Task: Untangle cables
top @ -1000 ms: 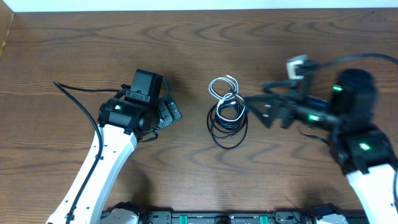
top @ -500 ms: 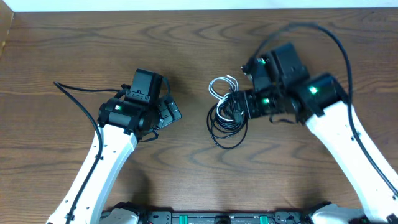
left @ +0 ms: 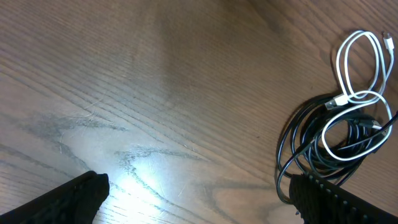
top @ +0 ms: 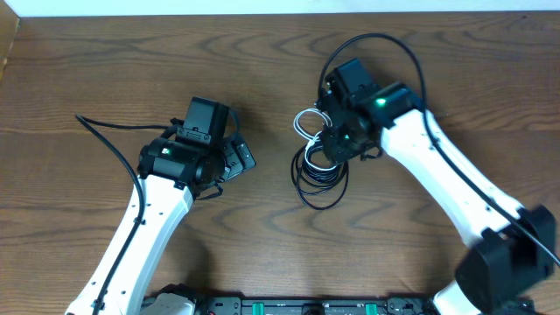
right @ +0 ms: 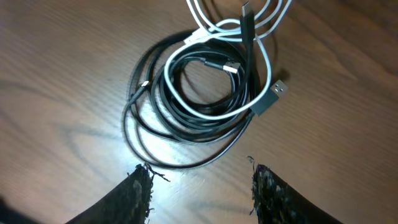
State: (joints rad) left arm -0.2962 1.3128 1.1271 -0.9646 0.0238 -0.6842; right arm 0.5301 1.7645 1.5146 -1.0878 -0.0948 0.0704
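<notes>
The cables lie in one tangled pile at the table's middle. A short white cable (top: 306, 122) loops at the far end and winds into two black cables (top: 320, 185) coiled together. In the right wrist view the black coil (right: 180, 124), the white cable (right: 264, 59) and a grey plug (right: 271, 96) lie just ahead of my open, empty right gripper (right: 202, 190). Seen from overhead, the right gripper (top: 336, 143) hovers over the pile's right side. My left gripper (top: 234, 158) is open and empty, left of the pile. Its view shows the white loop (left: 360, 59) and the black coil (left: 333, 140) at right.
The table is dark wood (top: 262, 52). A thick black arm wire (top: 105, 136) trails left of the left arm, and another (top: 376, 39) arches over the right arm. The table's left edge (top: 9, 52) shows at the far left.
My right arm has swung in from the right and now has its gripper over the cable pile. The left arm and the cables have not moved.
</notes>
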